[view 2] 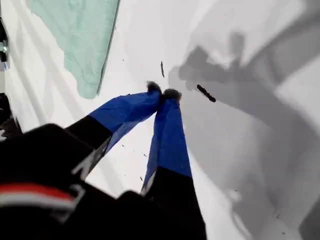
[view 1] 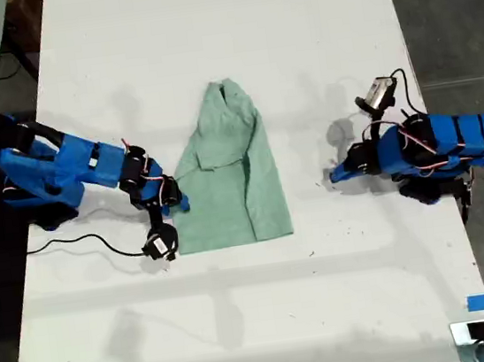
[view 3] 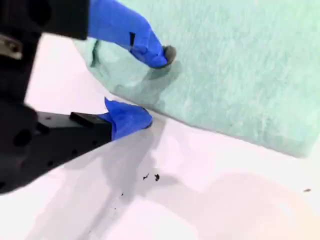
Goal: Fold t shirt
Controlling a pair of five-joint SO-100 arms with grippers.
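T shirt [view 1: 231,169] of pale mint-green fabric lies near the middle of the white bench [view 1: 243,324], soft and lightly wrinkled, already folded lengthwise into a long shape that is narrow at the collar end, far from the exterior view's bottom, and widens to a straight hem.

At the exterior view's left, a blue and black arm reaches to the shirt's left edge. My second gripper [view 3: 150,87] sits at that edge with its jaws apart: one blue-taped fingertip [view 3: 155,52] presses on the nubbly cloth, the other rests on the bare bench just beside it.

At the exterior view's right, well apart from the shirt, my first gripper [view 2: 162,93] points at the smooth bench surface, jaws together with nothing between them. A corner of the shirt [view 2: 85,45] shows beyond it.
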